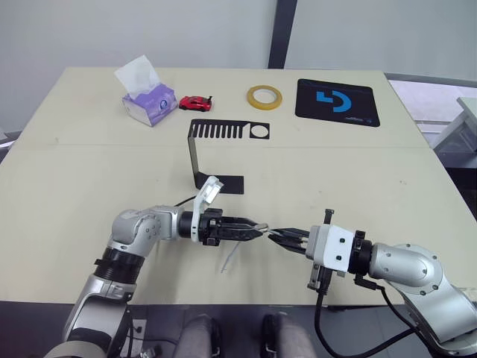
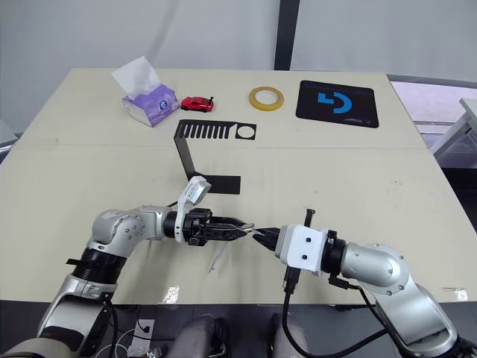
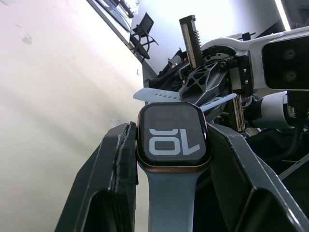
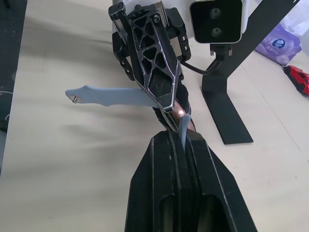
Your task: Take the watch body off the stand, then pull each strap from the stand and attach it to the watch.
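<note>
Far left on the desk [image 1: 74, 179]: a purple tissue box [image 1: 149, 103] with a white tissue standing out of its top; print on its side too small to read. Just beside it, a small red toy car [image 1: 195, 102]. Nearer the robot, the left gripper [image 1: 255, 230] points toward the right one; its fingers [image 3: 118, 169] are closed onto the watch body [image 3: 174, 140], one on each side edge. The screen faces the left wrist camera and shows large white digits reading "10", seen inverted in that view. One strap [image 3: 166, 198] is already joined to the watch and runs between the fingers toward the wrist; in the head views its pale tail [image 1: 229, 259] hangs toward the desk surface. The stand [image 1: 209, 153] sits behind the grippers near desk centre, base flat, upright rising to a slotted top plate with a round hole; nothing hangs on it. A yellow tape roll [image 1: 264, 96] lies flat behind the stand. The right gripper [image 1: 277, 236] meets the left almost tip to tip; its fingers [image 4: 159, 193] are pinched narrow on the second strap [image 4: 183, 130] at the far edge of the watch; whether it is seated I cannot tell. Far right: a black mat [image 1: 337, 102] with a blue logo, no legible lettering.
</note>
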Action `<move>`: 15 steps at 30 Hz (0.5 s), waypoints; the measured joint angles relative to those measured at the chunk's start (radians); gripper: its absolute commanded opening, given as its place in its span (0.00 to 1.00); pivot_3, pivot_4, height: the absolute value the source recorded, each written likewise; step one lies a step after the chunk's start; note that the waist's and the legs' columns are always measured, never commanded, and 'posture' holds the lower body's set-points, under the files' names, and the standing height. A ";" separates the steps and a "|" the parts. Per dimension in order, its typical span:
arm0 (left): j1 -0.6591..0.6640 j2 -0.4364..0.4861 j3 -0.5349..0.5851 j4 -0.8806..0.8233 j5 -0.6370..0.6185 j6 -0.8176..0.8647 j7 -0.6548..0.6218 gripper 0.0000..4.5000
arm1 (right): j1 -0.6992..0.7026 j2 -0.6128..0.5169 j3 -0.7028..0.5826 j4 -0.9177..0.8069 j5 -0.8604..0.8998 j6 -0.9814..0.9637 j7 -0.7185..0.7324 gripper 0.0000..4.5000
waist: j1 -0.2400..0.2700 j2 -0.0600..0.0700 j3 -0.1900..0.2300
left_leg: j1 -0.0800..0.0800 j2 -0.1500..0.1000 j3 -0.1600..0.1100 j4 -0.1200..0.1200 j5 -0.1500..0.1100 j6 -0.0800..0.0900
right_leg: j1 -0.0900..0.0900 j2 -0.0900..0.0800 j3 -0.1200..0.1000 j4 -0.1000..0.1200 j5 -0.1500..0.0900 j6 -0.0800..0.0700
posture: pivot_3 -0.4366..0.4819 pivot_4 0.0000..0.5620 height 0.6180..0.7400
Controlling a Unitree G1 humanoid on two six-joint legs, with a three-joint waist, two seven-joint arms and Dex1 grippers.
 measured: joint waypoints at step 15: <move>0.003 -0.003 0.006 -0.005 0.000 0.012 0.013 0.39 | -0.011 -0.001 0.004 0.000 -0.006 0.000 0.001 0.00 | 0.000 0.000 0.000 | 0.000 0.000 0.000 0.000 0.000 0.000 | 0.000 0.000 0.000 0.000 0.000 0.000 | 0.48 0.27 1.00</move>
